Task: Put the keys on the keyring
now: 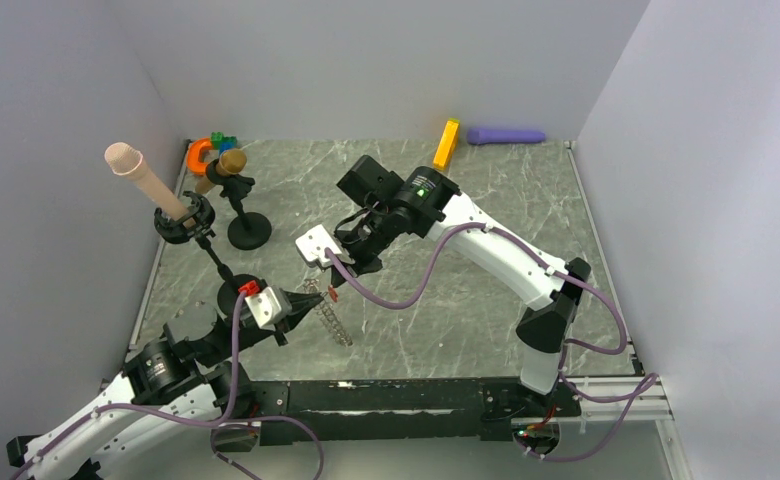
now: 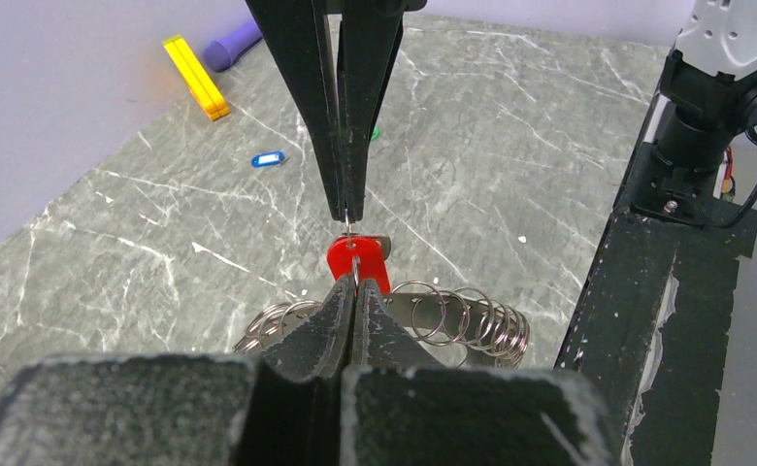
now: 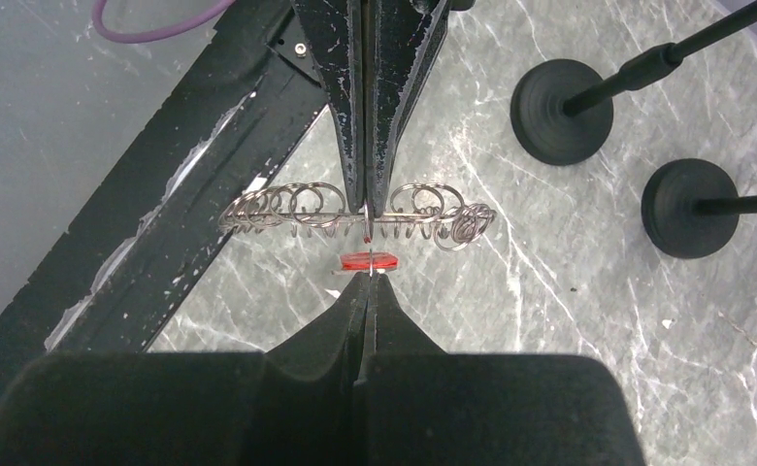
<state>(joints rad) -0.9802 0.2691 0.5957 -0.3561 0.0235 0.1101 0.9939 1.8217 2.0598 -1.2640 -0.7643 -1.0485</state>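
Red key (image 2: 370, 262) at tips of right gripper (image 3: 368, 280), jaws seemingly pinched on it, left gripper (image 2: 355, 289) clamped on keyring (image 3: 307, 204) beside

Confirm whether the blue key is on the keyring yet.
No, the blue key lies by itself on the table, well apart from the keyring.

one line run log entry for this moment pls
left gripper shut on keyring | right gripper shut on red key | red key at keyring, threading unclear | blue key loose on table
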